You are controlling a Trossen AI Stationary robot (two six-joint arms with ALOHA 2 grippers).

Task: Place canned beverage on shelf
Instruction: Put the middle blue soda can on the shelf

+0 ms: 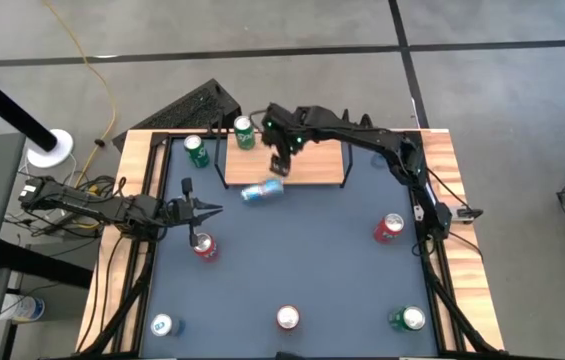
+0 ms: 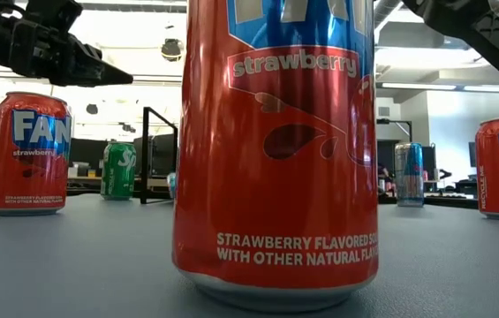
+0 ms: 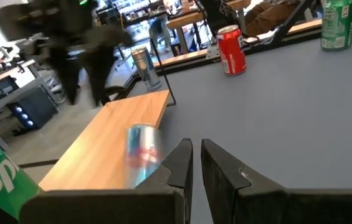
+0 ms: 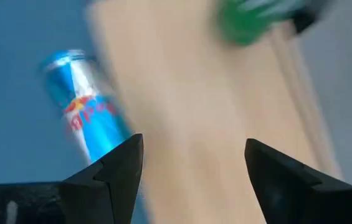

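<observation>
The shelf is a light-wood board with black wire ends at the back of the table. A green can stands on its left end. A blue canned beverage lies on its side on the table against the shelf's front edge; it also shows in the right wrist view as the blue can beside the board. My right gripper hangs open over the shelf, nothing between its fingers. My left gripper is shut and empty, left of the shelf, close to a red can.
Around the table stand a green can, a red can, a green can, a red can and a blue can. A slim can stands past the shelf's far end. A big black box lies behind the table.
</observation>
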